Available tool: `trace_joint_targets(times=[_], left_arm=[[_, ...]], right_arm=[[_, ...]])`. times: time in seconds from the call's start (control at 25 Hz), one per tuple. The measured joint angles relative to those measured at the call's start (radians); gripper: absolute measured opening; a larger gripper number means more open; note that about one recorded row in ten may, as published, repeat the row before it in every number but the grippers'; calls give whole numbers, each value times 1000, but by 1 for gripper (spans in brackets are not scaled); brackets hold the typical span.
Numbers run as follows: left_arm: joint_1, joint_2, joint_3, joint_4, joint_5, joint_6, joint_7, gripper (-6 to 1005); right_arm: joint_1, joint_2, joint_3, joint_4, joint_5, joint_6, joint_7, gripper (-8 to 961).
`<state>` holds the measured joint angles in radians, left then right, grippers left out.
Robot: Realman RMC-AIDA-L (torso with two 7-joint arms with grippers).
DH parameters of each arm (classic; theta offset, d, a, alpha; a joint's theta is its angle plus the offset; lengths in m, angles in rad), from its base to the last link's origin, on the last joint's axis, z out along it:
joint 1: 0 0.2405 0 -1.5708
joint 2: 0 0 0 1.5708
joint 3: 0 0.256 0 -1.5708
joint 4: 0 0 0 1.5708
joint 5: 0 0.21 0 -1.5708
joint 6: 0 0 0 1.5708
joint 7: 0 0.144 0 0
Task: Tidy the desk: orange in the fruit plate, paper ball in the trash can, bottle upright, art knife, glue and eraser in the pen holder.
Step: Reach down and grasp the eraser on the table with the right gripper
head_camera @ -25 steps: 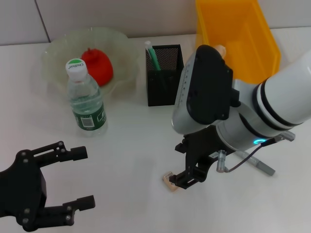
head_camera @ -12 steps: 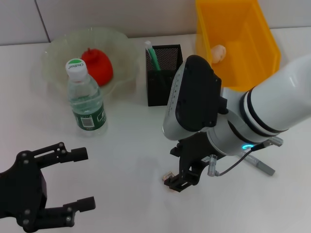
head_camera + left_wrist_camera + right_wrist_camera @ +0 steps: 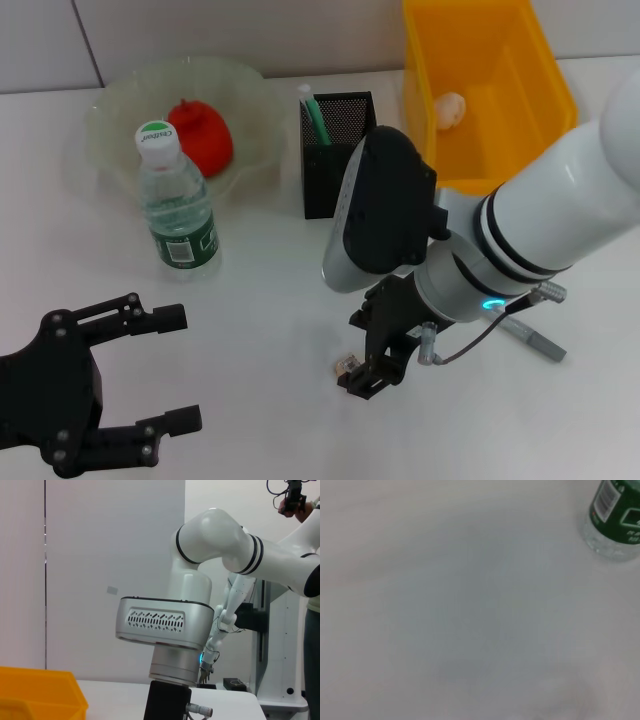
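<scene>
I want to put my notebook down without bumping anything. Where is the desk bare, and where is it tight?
Bare desk lies between the bottle and the right gripper, in front of the pen holder. Another bare patch sits along the front edge, between the left gripper and the right one. It is crowded by the eraser and the art knife under the right arm.

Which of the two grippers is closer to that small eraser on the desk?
The right. The right gripper is down at the eraser, its fingers right beside it. The left gripper hangs open well off to the eraser's left.
</scene>
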<state>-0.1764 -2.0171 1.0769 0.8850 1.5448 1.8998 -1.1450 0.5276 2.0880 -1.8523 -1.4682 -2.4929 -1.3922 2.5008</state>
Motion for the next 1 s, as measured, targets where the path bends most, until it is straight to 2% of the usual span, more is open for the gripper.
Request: trace_joint_targets(times=[1.0], left_arm=[[0, -4, 0, 0, 0, 5, 2, 801]], right_arm=[[26, 1, -55, 56, 6, 27, 21, 708]])
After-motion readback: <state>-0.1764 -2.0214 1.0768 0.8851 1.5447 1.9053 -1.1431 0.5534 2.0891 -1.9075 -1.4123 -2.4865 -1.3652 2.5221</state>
